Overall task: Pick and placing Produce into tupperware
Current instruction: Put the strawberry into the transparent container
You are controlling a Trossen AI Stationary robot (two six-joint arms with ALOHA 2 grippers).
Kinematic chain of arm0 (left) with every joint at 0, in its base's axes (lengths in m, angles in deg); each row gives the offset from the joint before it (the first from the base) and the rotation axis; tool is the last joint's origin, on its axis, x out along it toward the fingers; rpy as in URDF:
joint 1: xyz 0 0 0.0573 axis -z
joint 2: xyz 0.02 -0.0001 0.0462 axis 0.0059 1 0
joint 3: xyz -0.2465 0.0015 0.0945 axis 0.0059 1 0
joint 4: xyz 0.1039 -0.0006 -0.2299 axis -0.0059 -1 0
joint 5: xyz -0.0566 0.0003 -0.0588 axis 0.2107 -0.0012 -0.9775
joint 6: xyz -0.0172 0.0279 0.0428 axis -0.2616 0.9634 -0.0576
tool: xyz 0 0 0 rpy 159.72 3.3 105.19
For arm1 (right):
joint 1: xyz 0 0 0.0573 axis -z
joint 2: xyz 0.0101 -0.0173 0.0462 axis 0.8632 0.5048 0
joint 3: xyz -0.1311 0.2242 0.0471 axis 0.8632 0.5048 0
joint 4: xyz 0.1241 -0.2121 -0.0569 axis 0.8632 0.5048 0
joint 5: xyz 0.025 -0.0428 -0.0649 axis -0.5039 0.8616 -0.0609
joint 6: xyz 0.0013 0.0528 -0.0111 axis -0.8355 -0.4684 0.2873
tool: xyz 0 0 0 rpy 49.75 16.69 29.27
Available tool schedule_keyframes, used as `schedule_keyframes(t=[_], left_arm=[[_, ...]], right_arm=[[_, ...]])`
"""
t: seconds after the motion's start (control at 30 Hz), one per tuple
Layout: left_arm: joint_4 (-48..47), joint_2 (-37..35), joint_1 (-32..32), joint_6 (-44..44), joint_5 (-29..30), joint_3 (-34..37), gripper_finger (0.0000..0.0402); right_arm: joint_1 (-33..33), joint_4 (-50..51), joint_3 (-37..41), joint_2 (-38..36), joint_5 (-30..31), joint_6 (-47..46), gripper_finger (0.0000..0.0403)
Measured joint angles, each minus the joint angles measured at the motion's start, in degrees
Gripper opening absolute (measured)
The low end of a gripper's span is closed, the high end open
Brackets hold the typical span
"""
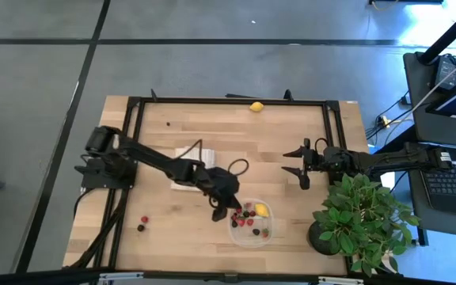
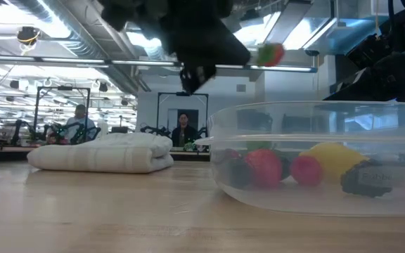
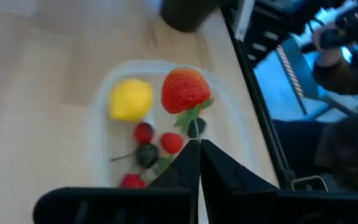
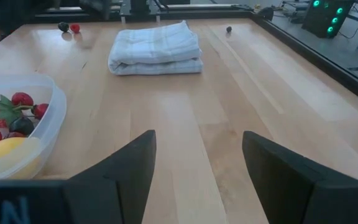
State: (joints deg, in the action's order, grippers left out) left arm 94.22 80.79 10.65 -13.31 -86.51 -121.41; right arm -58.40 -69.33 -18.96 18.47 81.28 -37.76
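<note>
I am working over the wooden tabletop point(image 1: 212, 127), framed by its dark rail, with the potted plant point(image 1: 362, 214) sitting at the right edge, out of the way. The folded cloth point(image 4: 155, 48) is lying near the middle, close by the left arm.

The tupperware point(image 1: 252, 237) is sitting near the front edge of the tabletop, already holding several red and dark berries and one lemon point(image 3: 130, 99). I am holding the left gripper point(image 1: 217, 212) just above the container's left rim, its jaws pinched tight on the green stem of a strawberry point(image 3: 185, 90), which is dangling over the container; gripping the leaf keeps the soft fruit from being crushed, I judge, and lets it drop cleanly once released.

The right gripper point(image 1: 303, 168) is waiting over bare wood to the right of centre, jaws standing moderately wide and holding nothing, clear of the left arm's path.

Still to collect: a second lemon point(image 1: 256, 106) resting at the far rail, a red berry point(image 1: 144, 219) and a dark berry point(image 1: 141, 228) lying together near the front left, and a tiny dark berry point(image 1: 168, 123) towards the back left.
</note>
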Motion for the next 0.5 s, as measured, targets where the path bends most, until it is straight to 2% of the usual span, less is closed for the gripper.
schedule_keyframes(t=[0.13, 0.33, 0.5], left_arm=[[-2.47, 4.38, 1.47, 2.61, -1.32, -5.54, 0.0], [-22.11, 11.1, 2.31, 5.54, -2.05, -18.52, 0.0], [-32.12, 16.64, 2.24, 5.99, -1.73, -27.96, 0.0]], right_arm=[[0.0, 0.01, 0.0, 0.01, 0.0, 0.14, 0.0241], [0.0, 0.1, 0.0, 0.0, 0.0, 0.13, 0.0241], [0.0, 0.46, 0.0, -0.02, 0.0, 0.05, 0.0241]])
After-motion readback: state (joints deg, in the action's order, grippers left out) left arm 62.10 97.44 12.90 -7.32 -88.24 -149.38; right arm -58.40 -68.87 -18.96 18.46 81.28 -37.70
